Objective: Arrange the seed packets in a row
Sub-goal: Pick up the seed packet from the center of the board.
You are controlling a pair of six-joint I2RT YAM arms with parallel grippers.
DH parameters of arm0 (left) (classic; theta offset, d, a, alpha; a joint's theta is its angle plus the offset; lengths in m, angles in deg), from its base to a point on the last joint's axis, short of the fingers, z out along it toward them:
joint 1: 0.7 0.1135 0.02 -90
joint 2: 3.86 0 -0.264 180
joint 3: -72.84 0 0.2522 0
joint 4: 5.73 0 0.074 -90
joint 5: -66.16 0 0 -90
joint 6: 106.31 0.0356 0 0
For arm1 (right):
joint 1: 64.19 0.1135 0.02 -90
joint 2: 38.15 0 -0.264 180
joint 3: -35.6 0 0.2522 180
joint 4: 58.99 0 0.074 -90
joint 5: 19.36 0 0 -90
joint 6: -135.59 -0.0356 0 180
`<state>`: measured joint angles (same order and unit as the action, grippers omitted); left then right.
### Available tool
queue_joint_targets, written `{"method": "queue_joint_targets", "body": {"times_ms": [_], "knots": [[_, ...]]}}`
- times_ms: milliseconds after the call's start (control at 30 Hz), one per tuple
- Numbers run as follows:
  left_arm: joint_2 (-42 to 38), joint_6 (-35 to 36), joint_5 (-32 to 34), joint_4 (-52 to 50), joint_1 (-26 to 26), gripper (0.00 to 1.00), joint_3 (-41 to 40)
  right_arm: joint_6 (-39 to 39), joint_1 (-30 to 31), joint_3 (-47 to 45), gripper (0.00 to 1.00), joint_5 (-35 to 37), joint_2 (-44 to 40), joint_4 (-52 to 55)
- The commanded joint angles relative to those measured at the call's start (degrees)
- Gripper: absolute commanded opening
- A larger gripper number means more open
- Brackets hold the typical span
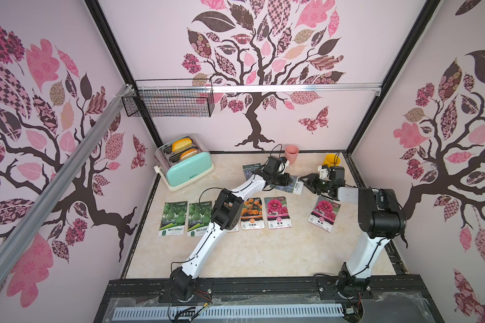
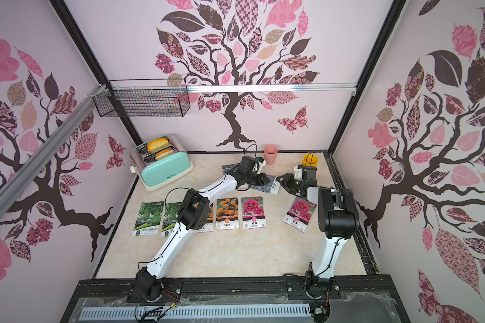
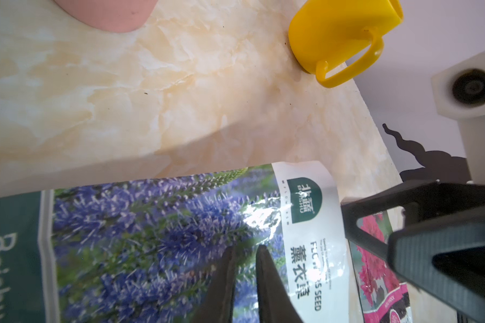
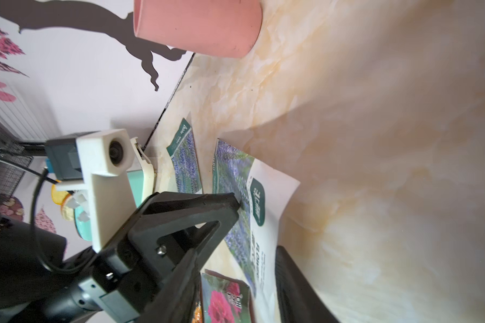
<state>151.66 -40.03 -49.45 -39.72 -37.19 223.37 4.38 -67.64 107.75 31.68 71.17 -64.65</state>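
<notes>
Five flat, shiny seed packets [image 1: 252, 214] lie side by side on the smooth, marble-look surface [image 1: 235, 251]. A sixth, the pink flower packet [image 1: 324, 213], sits crooked to their right. Farther back, the purple lavender packet [image 3: 157, 237] has its white end curled up. My left fingers [image 3: 224, 285] are almost closed, tips on it; I cannot tell if they pinch it. My right fingers [image 3: 459, 246] stand apart by that white end.

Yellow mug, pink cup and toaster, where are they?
yellow mug [image 3: 333, 35]: left wrist view, its side wall.
pink cup [image 4: 196, 25]: right wrist view, its side wall.
toaster [image 1: 189, 171]: a top view, mint front.
</notes>
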Motion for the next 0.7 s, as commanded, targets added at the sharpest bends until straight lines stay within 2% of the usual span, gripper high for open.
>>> {"method": "queue_joint_targets", "body": {"times_ms": [0,267,333,500,667], "knots": [[1.02,-0.4,-1.11,0.25,-0.25,0.18,0.95,-0.63,0.62,0.65,0.44,-1.45,-1.36,-1.76],[-0.03,-1.23,-2.22,1.83,-0.27,0.18,-0.33,0.6,3.63,2.74,0.33,0.63,0.37,-0.78],[-0.62,-1.37,-2.51,2.44,-0.26,0.18,-0.86,1.19,4.37,3.61,0.26,1.42,0.79,0.1],[-1.85,-1.76,-3.2,3.24,-0.25,0.18,-1.93,3.54,5.46,4.56,0.0,4.14,0.58,2.22],[-6.02,-1.06,-2.68,3.44,-0.19,0.18,-4.79,7.5,5.55,5.02,0.0,7.77,-1.51,6.46]]}}
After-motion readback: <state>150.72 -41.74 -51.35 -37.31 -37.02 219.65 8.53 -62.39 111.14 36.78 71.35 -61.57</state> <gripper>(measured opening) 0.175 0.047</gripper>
